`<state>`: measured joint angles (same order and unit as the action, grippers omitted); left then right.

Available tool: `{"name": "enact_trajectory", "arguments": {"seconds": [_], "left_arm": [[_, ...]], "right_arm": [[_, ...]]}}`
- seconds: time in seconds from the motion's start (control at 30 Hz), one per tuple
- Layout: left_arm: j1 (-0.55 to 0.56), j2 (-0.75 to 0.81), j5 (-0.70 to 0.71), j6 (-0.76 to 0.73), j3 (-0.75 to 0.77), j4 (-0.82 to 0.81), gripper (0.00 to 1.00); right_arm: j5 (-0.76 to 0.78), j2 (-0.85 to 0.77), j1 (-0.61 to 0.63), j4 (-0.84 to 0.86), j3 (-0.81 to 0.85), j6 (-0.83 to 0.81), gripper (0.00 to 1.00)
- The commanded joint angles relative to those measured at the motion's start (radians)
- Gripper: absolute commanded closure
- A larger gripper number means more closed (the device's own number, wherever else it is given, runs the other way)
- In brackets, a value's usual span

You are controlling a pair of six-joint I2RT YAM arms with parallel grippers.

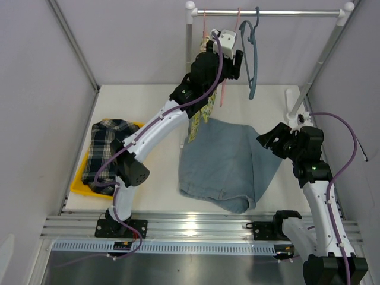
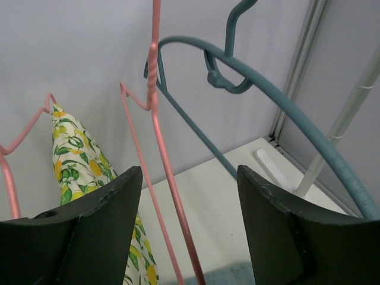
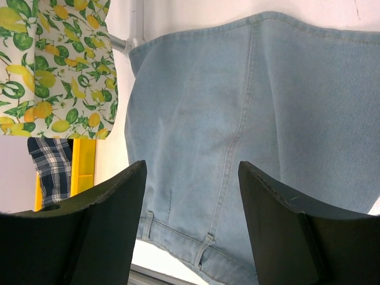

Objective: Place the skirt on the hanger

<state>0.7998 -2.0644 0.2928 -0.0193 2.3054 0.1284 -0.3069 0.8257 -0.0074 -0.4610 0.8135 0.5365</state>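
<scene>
Top external view: a white bench (image 1: 136, 104) fills the cell, with a clothes rail (image 1: 285, 12) across its far end. A blue denim garment (image 1: 225, 160) lies spread over the middle of the bench. To its left a dark plaid shirt (image 1: 110, 151) rests folded in a yellow tray (image 1: 79, 185).

The left arm stretches up to the rail, and the right arm is bent low over the denim's right edge.

The skirt (image 2: 77, 154) is the denim garment on the bench. A lemon-print garment hangs from the rail on a pink hanger (image 2: 6, 172), its top edge caught at the hanger's shoulder notch and its hem dangling just above the denim. A second pink hanger (image 2: 155, 130) hangs just beside it, then a thicker blue-grey hanger (image 2: 285, 107).

The left end effector (image 2: 190, 178) is spread wide and grips nothing. The second pink hanger's wire runs down through the gap, and neither finger visibly touches it. The right end effector (image 3: 191, 172) is also spread and empty, pointing down at the denim.
</scene>
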Motion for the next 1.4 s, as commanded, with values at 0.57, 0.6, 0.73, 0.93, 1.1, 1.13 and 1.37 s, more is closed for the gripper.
{"name": "enact_trajectory", "arguments": {"seconds": [0.57, 0.6, 0.73, 0.93, 1.1, 1.13, 1.37], "left_arm": [[-0.027, -0.007, -0.006, 0.005, 0.068, -0.006, 0.37], [-0.025, -0.007, -0.004, 0.005, 0.068, -0.006, 0.36], [-0.025, -0.007, -0.001, 0.010, 0.066, -0.007, 0.36], [-0.025, -0.029, -0.026, 0.050, 0.081, -0.012, 0.36], [-0.025, -0.068, -0.035, 0.082, 0.091, -0.001, 0.37], [-0.025, -0.071, -0.035, 0.087, 0.094, -0.003, 0.37], [-0.025, -0.099, -0.037, 0.133, 0.101, -0.019, 0.41]], "right_arm": [[-0.017, -0.037, 0.004, 0.015, -0.004, -0.041, 0.36], [-0.017, -0.037, 0.004, 0.015, -0.005, -0.043, 0.36], [-0.015, -0.040, 0.004, 0.009, -0.008, -0.047, 0.36], [-0.014, -0.040, 0.004, 0.001, -0.010, -0.055, 0.36], [-0.020, -0.037, 0.004, -0.001, -0.013, -0.056, 0.37], [-0.020, -0.036, 0.004, -0.001, -0.013, -0.058, 0.36], [-0.020, -0.036, 0.004, -0.008, -0.014, -0.072, 0.36]]}}
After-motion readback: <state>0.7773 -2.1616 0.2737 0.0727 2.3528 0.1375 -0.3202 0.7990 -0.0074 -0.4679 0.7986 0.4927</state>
